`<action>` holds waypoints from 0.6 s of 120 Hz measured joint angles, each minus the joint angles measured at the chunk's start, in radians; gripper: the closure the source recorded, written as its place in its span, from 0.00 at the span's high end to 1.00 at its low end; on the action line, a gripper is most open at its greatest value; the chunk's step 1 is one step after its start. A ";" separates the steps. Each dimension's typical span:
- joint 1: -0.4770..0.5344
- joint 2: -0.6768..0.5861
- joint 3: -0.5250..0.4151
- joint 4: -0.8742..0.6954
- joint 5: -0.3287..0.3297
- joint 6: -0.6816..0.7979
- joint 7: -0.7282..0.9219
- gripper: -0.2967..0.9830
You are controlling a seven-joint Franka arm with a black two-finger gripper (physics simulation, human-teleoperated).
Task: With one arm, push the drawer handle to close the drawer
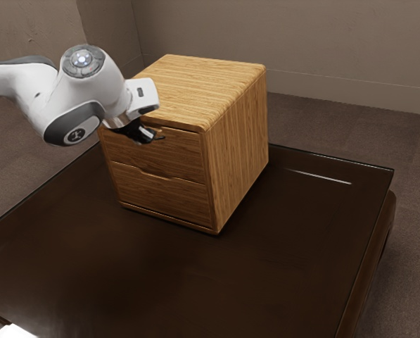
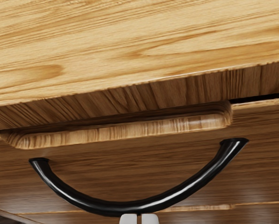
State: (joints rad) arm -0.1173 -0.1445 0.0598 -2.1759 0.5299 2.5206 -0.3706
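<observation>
My gripper [image 1: 143, 135] is at the upper drawer front [image 1: 185, 151] of the wooden cabinet [image 1: 239, 134] in the exterior view. The wrist view has the black curved handle [image 2: 132, 206] on that drawer front [image 2: 134, 163], with my gripper [image 2: 139, 218] at the middle of its bow. Its two pale fingertips stand side by side, almost together, against or just beside the handle's outer edge; contact is unclear. The upper drawer looks nearly flush with the cabinet, with a thin dark gap along its top edge at one side.
The cabinet stands on a dark glossy table [image 1: 266, 260]. Below the upper drawer is a second drawer front [image 1: 164, 195] with a shallow notch along its top. Its wooden top [image 1: 195, 84] lies close beside my hand. A wall rises behind.
</observation>
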 joint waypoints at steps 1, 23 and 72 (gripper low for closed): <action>0.000 0.000 0.000 0.000 0.001 0.001 -0.001 0.15; -0.057 -0.046 0.057 -0.023 0.008 -0.005 -0.011 0.15; -0.188 -0.225 0.140 -0.013 -0.167 -0.422 -0.001 0.15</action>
State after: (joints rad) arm -0.3052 -0.3697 0.1994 -2.1886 0.3628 2.0989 -0.3720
